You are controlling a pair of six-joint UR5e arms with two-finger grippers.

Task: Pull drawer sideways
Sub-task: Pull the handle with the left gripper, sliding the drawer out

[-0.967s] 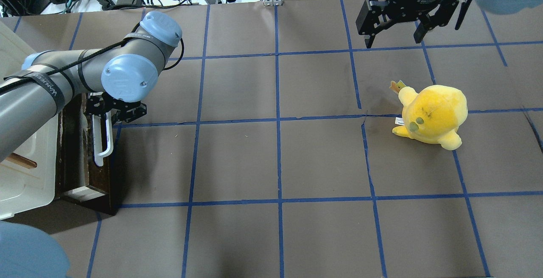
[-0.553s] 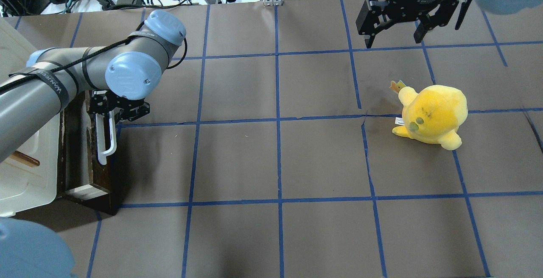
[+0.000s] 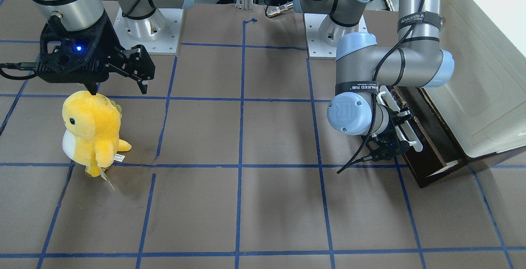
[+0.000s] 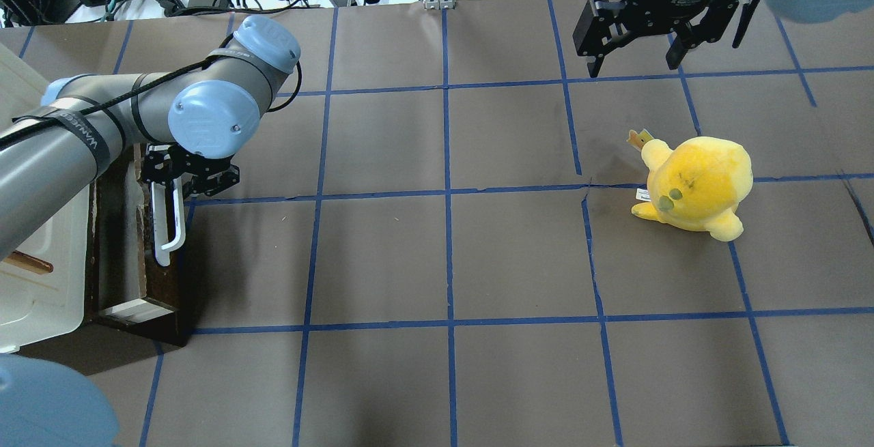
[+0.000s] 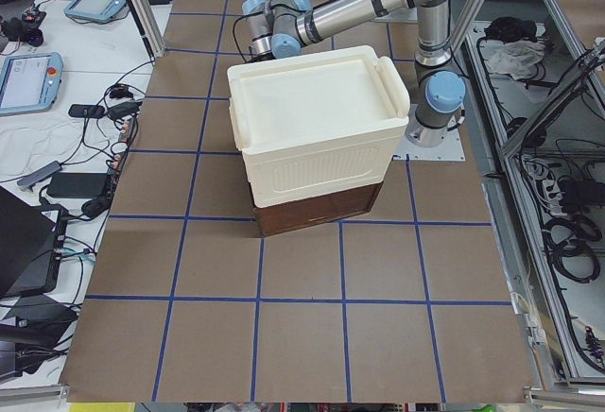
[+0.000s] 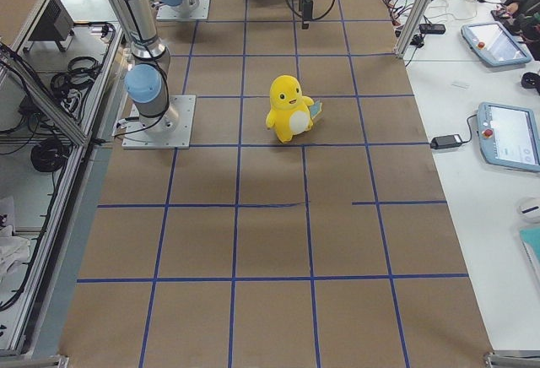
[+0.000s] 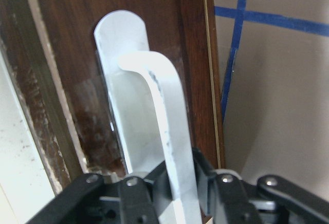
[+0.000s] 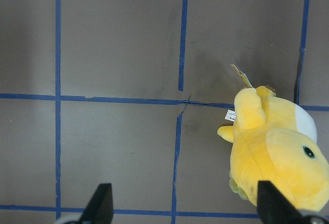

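Note:
The dark brown drawer (image 4: 133, 256) sticks out of the cream-white cabinet (image 4: 41, 290) at the table's left edge, its pale interior partly showing. My left gripper (image 4: 184, 177) is shut on the far end of the drawer's white bar handle (image 4: 167, 228). In the left wrist view the black fingers (image 7: 136, 196) clamp the handle (image 7: 159, 106) from both sides. The front-facing view shows the left gripper (image 3: 390, 145), the handle (image 3: 404, 127) and the drawer (image 3: 431, 158). My right gripper (image 4: 633, 65) is open and empty, high at the back right.
A yellow plush toy (image 4: 696, 184) stands on the right half of the brown, blue-taped table, just in front of the right gripper (image 3: 119, 88); it also shows in the right wrist view (image 8: 277, 152). The cabinet (image 5: 312, 138) stands over the drawer (image 5: 317, 209).
My left arm has shifted slightly right and back, still holding the handle. A little more of the drawer shows beside the cabinet. The right arm and the plush have not moved.

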